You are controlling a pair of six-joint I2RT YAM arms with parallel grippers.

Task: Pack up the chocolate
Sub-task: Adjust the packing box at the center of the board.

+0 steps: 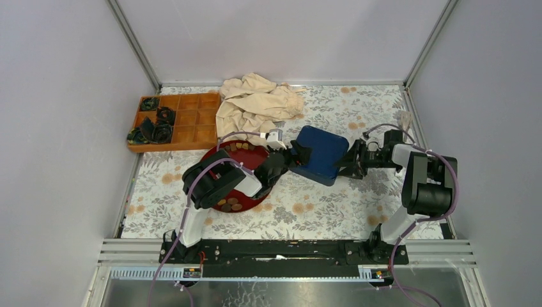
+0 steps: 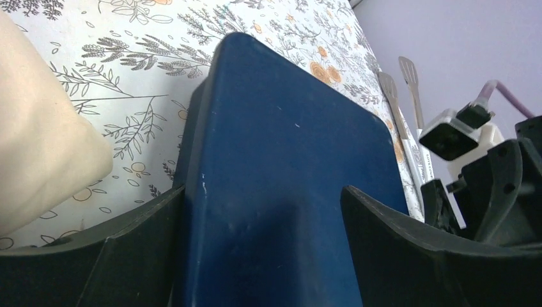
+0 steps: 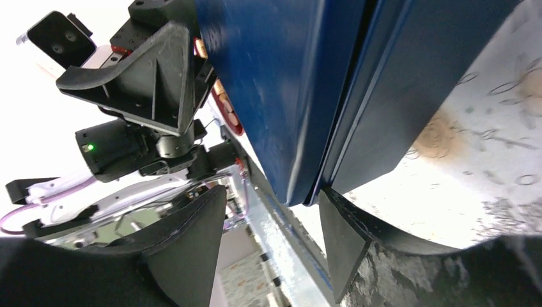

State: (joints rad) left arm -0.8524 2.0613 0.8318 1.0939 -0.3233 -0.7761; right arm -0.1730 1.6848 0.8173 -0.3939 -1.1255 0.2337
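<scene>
Chocolate (image 1: 231, 206) lies on the red plate (image 1: 252, 161), not yet packed. My left hand (image 2: 265, 192) straddles the blue box (image 1: 323, 150); I cannot tell if it grips. My right hand (image 3: 271, 192) stands open at the box edge.

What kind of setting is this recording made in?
Probably a lab recording booth, not a kitchen: plain lilac walls on aluminium framing, a floral tablecloth, and staged props like the blue box and red plate.

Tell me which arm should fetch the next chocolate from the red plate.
Left, likely. The left tool is at the blue box, beside the red plate holding the chocolate; the right tool is beyond the box.
</scene>
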